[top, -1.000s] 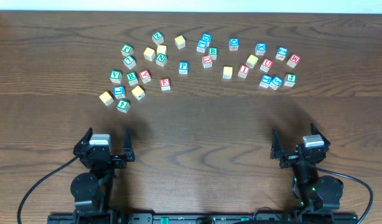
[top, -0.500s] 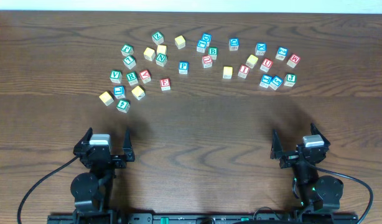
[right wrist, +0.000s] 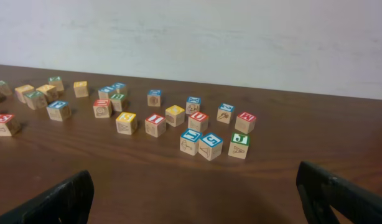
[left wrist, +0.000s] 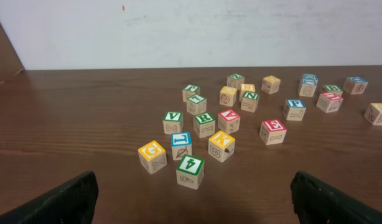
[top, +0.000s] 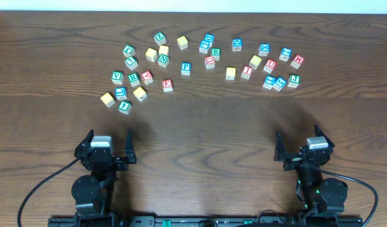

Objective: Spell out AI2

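Wooden cubes lie scattered across the far half of the table [top: 200, 139]. None has shifted since a second ago, and both arms have stayed parked at the near edge. The left gripper [top: 109, 136] and right gripper [top: 299, 139] each stand with jaws spread as wide as they go, holding nothing. In the wrist views their dark fingers frame only bare wood.

Take the blue P cube [top: 186, 67] as the mark. The A cube [top: 147, 77], red-topped, sits left of P and slightly nearer the arms. It is just beside a green cube [top: 134, 79] on its left, and the red E cube [top: 167, 85] lies between it and P, on the near side.

The I cube [top: 246, 72], also red, lies right of P and well apart from it, near a yellow cube [top: 231, 73] on its left.

The 5 cube [top: 280, 82], blue, lies farther right of P, past I and a little nearer the arms. It sits against another blue cube [top: 268, 81] on its left and close to the green J cube [top: 294, 80] on its right. Its character is small, and I read it as 5 without certainty.

A lies ahead of the left jaws and a touch to their right, well apart from them. I and 5 lie ahead of the right jaws, slightly to their left, and also well apart.
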You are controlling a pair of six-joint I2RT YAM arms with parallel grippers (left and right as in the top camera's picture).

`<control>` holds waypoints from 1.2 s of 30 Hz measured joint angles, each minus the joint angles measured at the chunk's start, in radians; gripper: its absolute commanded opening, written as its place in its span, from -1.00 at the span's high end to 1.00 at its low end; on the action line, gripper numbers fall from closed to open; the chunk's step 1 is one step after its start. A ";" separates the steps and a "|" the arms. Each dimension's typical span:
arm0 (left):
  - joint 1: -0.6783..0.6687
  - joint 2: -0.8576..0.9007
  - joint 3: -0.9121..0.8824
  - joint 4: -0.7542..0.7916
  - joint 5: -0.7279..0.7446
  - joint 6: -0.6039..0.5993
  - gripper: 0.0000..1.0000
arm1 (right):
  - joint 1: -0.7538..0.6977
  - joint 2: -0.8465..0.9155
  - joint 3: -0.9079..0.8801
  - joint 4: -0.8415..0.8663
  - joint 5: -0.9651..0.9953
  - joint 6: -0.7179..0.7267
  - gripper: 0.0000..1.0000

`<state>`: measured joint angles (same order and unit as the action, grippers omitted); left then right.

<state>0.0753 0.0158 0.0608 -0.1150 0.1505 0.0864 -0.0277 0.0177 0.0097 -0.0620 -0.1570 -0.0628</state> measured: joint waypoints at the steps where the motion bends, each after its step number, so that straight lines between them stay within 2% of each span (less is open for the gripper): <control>1: 0.000 0.000 0.000 0.000 0.000 0.000 -0.95 | 0.000 0.000 0.000 0.000 0.000 0.000 -0.99; 18: 0.000 0.000 0.000 0.000 0.000 -0.012 -0.95 | 0.000 0.000 0.000 0.000 0.000 0.000 -0.99; 36: 0.000 0.011 0.000 0.000 0.000 -0.146 -0.95 | 0.000 0.000 0.000 0.000 0.000 0.000 -0.99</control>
<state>0.0753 0.0273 0.0608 -0.1150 0.1505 -0.0601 -0.0277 0.0177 0.0097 -0.0624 -0.1570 -0.0628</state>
